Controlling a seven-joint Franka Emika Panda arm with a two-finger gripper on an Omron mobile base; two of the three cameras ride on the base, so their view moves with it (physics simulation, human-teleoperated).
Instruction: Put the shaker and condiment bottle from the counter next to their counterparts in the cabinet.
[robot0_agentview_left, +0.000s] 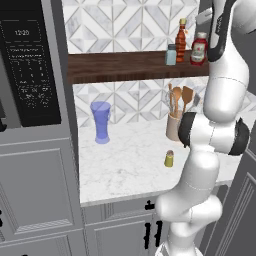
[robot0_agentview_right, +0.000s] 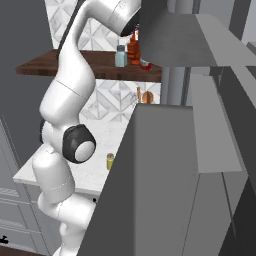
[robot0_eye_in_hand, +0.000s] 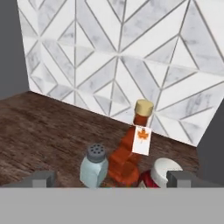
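With the condiment bottle (robot0_eye_in_hand: 131, 153) already upright on the cabinet shelf (robot0_agentview_left: 120, 67), between the pale blue-grey shaker (robot0_eye_in_hand: 94, 166) and the squat red bottle (robot0_eye_in_hand: 159, 173), the hand (robot0_eye_in_hand: 109, 178) hangs above them released, fingers wide, grasping nothing. Outstanding item: olive-yellow shaker (robot0_agentview_left: 169, 158), alone on the worktop (robot0_agentview_left: 125, 165) near the utensil holder (robot0_agentview_left: 175, 125). Advice: lift straight clear of the bottles before descending, then grip the shaker low around its body.
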